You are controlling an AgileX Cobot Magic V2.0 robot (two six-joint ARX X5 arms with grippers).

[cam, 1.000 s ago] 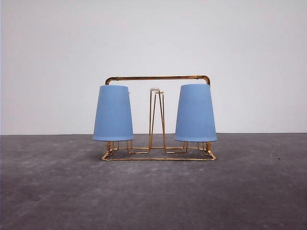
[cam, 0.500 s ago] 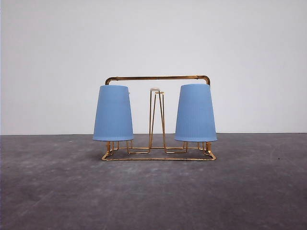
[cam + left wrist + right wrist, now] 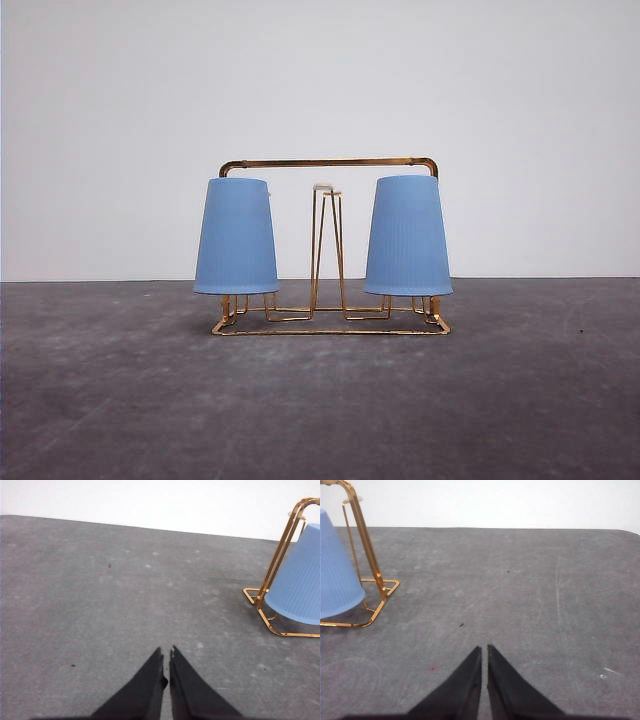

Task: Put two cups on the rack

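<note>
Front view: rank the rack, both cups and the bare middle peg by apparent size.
1. Rack, widest and tallest.
2. Left cup and right cup: look alike, no ranking.
3. Middle peg, thinnest.

Soft, even light fills the room, bright against the white wall point(image 3: 320, 80). Only a faint shadow sits on the grey table point(image 3: 320, 400) under the rack point(image 3: 330, 162). No glare anywhere, and the front picture looks slightly soft and grainy
</note>
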